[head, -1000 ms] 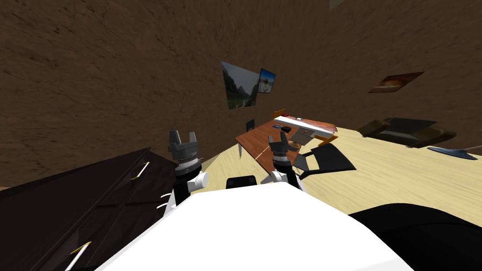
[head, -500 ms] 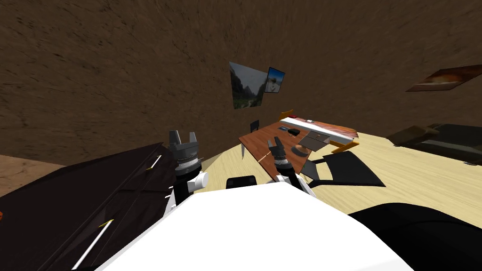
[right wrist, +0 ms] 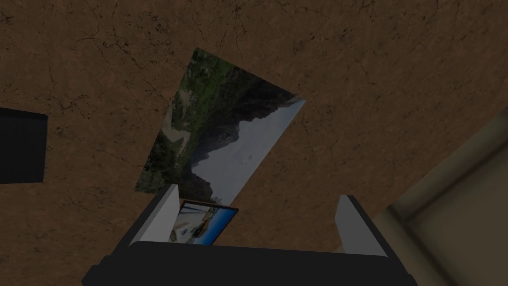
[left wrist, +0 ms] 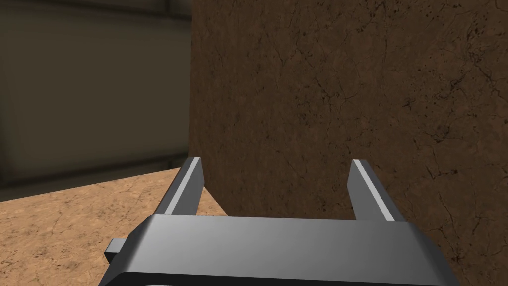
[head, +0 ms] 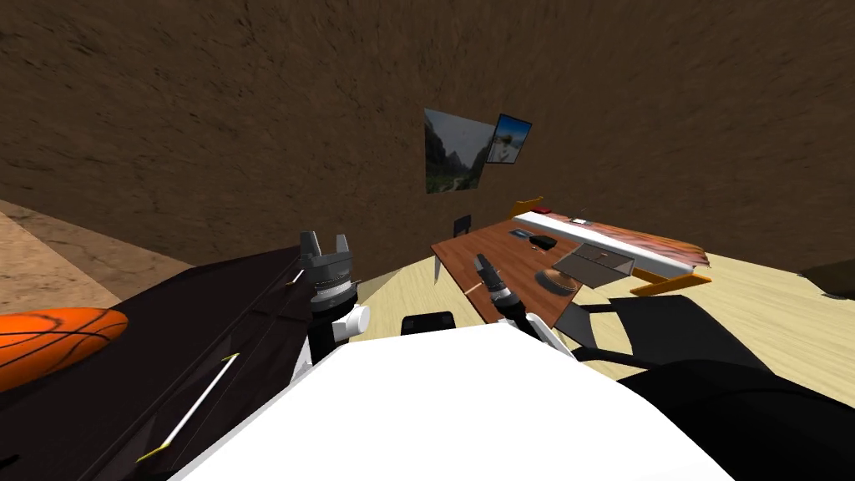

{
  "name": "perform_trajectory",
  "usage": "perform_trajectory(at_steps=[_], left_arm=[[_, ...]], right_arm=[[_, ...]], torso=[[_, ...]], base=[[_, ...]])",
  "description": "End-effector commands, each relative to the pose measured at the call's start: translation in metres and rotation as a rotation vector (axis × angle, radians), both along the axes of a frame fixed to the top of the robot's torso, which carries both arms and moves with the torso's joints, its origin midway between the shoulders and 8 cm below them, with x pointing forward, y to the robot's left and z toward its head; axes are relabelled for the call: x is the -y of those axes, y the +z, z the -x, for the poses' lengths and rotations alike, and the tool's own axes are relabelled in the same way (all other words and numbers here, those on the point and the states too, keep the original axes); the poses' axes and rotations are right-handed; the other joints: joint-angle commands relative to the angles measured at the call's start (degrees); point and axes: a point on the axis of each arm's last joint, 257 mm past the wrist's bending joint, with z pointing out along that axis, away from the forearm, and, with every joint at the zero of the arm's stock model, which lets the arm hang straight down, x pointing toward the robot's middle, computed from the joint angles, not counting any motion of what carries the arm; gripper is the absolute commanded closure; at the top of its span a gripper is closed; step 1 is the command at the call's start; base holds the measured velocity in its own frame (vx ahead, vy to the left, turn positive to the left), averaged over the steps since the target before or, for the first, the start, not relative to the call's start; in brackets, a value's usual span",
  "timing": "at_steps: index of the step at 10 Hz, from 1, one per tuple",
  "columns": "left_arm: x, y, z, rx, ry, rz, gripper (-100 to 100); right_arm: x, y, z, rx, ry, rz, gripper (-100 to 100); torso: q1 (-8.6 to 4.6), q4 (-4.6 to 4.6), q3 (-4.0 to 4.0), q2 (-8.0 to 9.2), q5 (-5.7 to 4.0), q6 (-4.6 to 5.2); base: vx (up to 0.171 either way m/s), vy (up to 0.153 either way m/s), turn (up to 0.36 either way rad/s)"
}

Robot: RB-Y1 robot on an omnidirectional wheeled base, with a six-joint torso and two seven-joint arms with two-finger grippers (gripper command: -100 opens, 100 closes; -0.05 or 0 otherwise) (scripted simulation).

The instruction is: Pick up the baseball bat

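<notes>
The basketball (head: 50, 338) is cut off by the head view's left edge. The dark cabinet (head: 167, 359) beside it runs out past the bottom edge. The items on the desk (head: 493, 250) are too small to name. So is a thin pale stick (head: 472, 290) beside the right gripper (head: 483, 264). A dark shape (head: 831, 280) is cut by the right edge.

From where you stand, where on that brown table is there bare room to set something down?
On the table, the near-left part is bare, up to the dark box and the round dish. Its far edge and right end are crowded: white strip, grey tray. The cabinet is free too, beside the basketball.
</notes>
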Motion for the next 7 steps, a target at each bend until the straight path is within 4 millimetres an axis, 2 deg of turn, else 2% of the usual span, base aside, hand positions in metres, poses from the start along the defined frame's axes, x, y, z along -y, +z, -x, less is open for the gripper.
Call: perform_trajectory(at_steps=[1, 2, 3, 4, 5, 6, 7], left_arm=[[0.000, 0.000, 0.000, 0.000, 0.000, 0.000, 0], [0.000, 0.000, 0.000, 0.000, 0.000, 0.000, 0], [0.000, 0.000, 0.000, 0.000, 0.000, 0.000, 0], [0.000, 0.000, 0.000, 0.000, 0.000, 0.000, 0], [0.000, 0.000, 0.000, 0.000, 0.000, 0.000, 0], [0.000, 0.000, 0.000, 0.000, 0.000, 0.000, 0], [0.000, 0.000, 0.000, 0.000, 0.000, 0.000, 0]], right_arm=[[0.002, -0.024, 0.003, -0.042, 0.011, 0.083, -100], [0.005, -0.043, 0.006, -0.077, 0.021, 0.140, -100], [0.003, -0.045, 0.006, -0.079, 0.025, 0.159, -100], [0.006, -0.064, 0.010, -0.115, 0.038, 0.224, -100], [0.005, -0.066, 0.011, -0.116, 0.040, 0.235, -100], [0.008, -0.086, 0.016, -0.152, 0.056, 0.304, -100], [0.007, -0.088, 0.016, -0.153, 0.059, 0.315, -100]], torso=[[0.00, 0.00, 0.00, 0.00, 0.00, 0.00], [0.01, 0.01, 0.01, 0.02, 0.00, -0.03], [-0.01, 0.00, 0.01, 0.01, 0.00, -0.04], [0.00, 0.01, 0.01, 0.02, 0.00, 0.01], [0.02, 0.01, 0.02, 0.04, 0.01, -0.02], [0.04, 0.02, 0.04, 0.06, 0.01, 0.00], [0.05, 0.02, 0.04, 0.06, 0.01, -0.04]], base=[[0.019, -0.005, 0.193], [0.027, -0.011, 0.357], [0.021, -0.017, 0.091], [0.015, -0.005, 0.147], [0.010, -0.004, 0.115], [0.007, -0.002, 0.254], [0.006, -0.008, 0.114]])
